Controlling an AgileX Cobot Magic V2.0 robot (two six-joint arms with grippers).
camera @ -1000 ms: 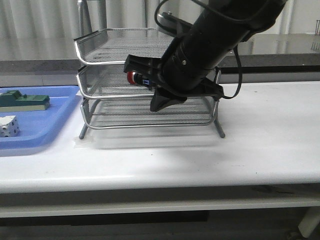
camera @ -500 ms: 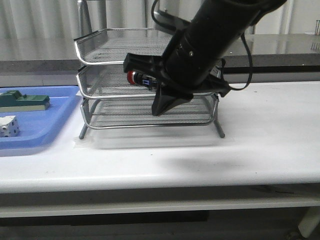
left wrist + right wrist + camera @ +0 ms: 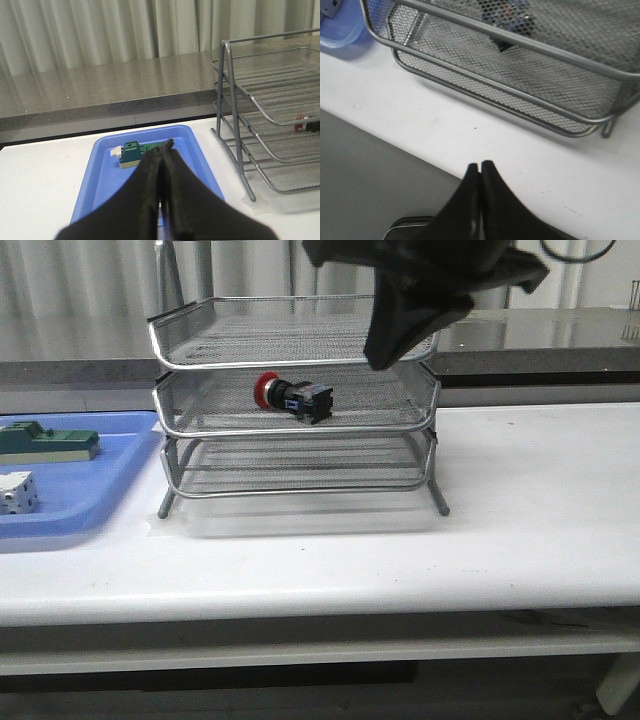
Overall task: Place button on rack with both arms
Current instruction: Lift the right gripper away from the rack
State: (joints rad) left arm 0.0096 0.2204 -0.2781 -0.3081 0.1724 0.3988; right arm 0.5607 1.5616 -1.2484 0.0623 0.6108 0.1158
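Since the earlier frames the right arm has risen clear of the rack point(image 3: 300, 400): a second ago its pincer was pressed in against the middle tier against the button with its tips shut, and now the right pincer point(image 3: 395, 340) hangs up by the top tier's right front corner, apart from the button point(image 3: 295, 397). The button lies by itself on the mesh of the middle tier, left of centre and near the front rim.

Its long axis runs roughly left to right along the tier, slightly skewed. The red cap points toward the blue tray point(image 3: 90, 505); the black-and-blue body trails to the right and a little forward. It lies on its side rather than standing on its base.

Both pincers are pressed together with nothing between them. The right wrist view shows the right one's tips meeting point(image 3: 480, 172) over the tabletop point(image 3: 520, 510) in front of the rack, and the left pincer point(image 3: 162, 165) is likewise closed, above the blue tray.

The placing looks done, so the step in hand is probably the retreat. To do it well, the right arm should go on lifting up and away before swinging sideways, keeping off the top tier's rim so the rack is not jolted and the round-capped button is not set rolling.
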